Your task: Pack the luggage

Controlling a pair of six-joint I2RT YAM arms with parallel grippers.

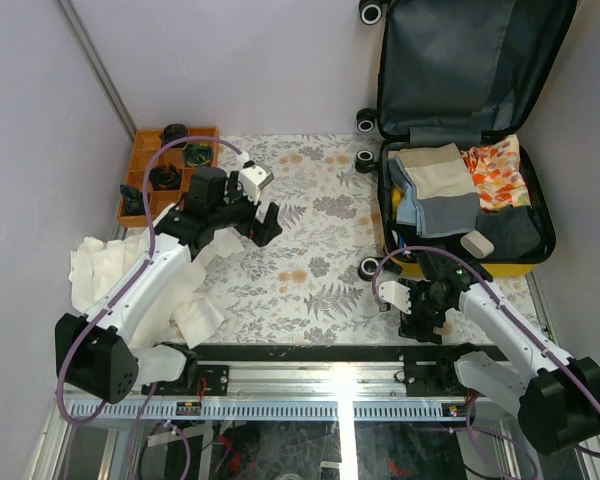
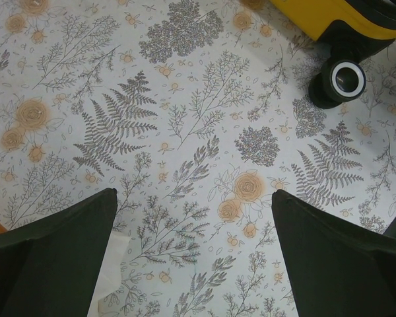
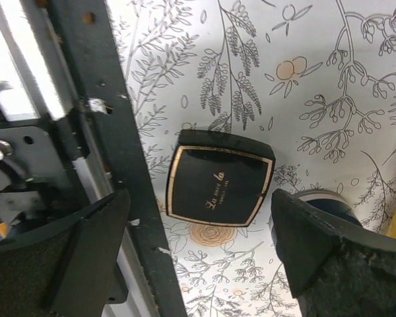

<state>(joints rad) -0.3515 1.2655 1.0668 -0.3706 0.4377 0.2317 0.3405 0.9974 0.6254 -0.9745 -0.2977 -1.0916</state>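
- Between the two fingers of the right claw [image 3: 199, 198] lies one small black case [image 3: 221, 178] with a gold line round it. The fingers stand wide apart and do not touch it.
- That case lies flat on the flowery tablecloth [image 3: 330, 79], just beside the black rail [image 3: 112, 132] at the near edge of the table.
- Behind the right finger, one black wheel [image 3: 317, 196] peeks out.
- Seen from above, the right claw [image 1: 420, 310] hangs just in front of the near left corner of the suitcase [image 1: 480, 268].
- The suitcase is yellow and lies open on the right side of the table. Its lid [image 1: 470, 60] stands up at the back.
- Four black wheels [image 1: 366, 160] run along its left side.
- Inside are folded cloths [image 1: 440, 190] in tan, blue and grey, one orange flower cloth [image 1: 500, 172] and one small white block [image 1: 477, 243].
- The left claw [image 2: 195, 198] has its fingers wide apart too, with only tablecloth between them.
- Seen from above, the left claw [image 1: 250, 232] is over the left middle of the table. The suitcase is well apart from it, off to its right.
- Far left sits one orange tray [image 1: 148, 132] with four dark round things [image 1: 163, 176] in it.
- Near the left arm lies a heap of crumpled white cloth [image 1: 95, 265].
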